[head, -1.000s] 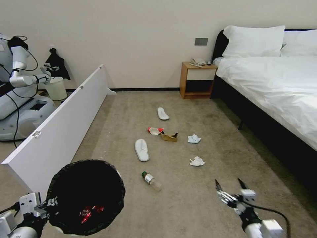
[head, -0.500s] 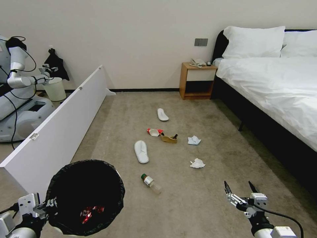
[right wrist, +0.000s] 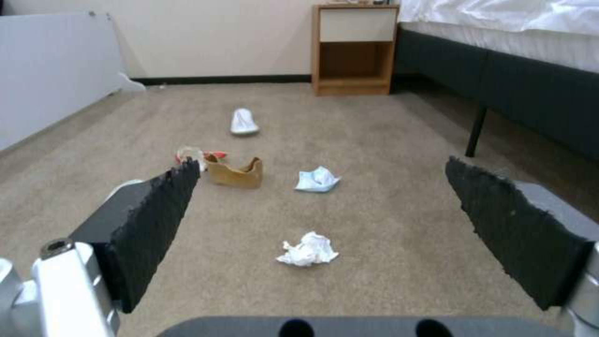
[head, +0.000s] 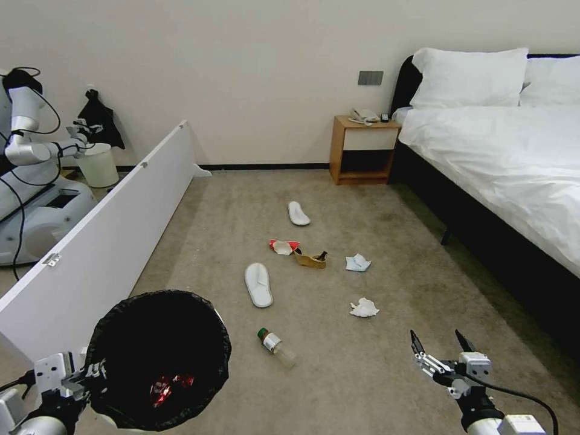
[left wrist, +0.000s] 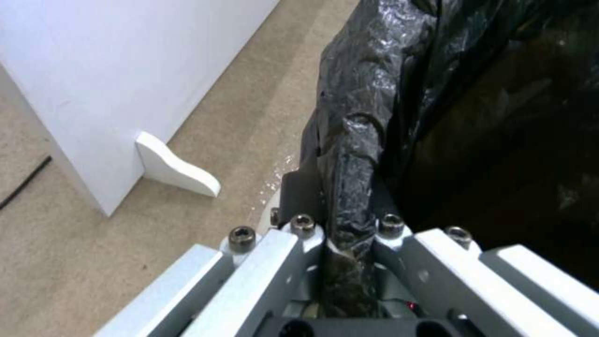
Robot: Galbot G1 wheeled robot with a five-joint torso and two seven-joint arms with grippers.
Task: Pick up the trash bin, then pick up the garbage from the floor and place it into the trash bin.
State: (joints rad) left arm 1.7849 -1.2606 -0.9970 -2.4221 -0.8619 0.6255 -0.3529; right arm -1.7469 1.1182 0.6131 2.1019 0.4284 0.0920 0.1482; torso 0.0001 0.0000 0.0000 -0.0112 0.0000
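even indoor light, soft shadows, wrist views blurry

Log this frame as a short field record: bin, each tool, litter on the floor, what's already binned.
bin: trash bin, black-lined, held at lower left
left tool: left tool, shut on the bin's rim
right tool: right tool, open, empty, above the carpet and facing the crumpled tissue
floor litter: bottle, two slippers, brown paper scrap, second tissue, red-white carton
in bin: something red
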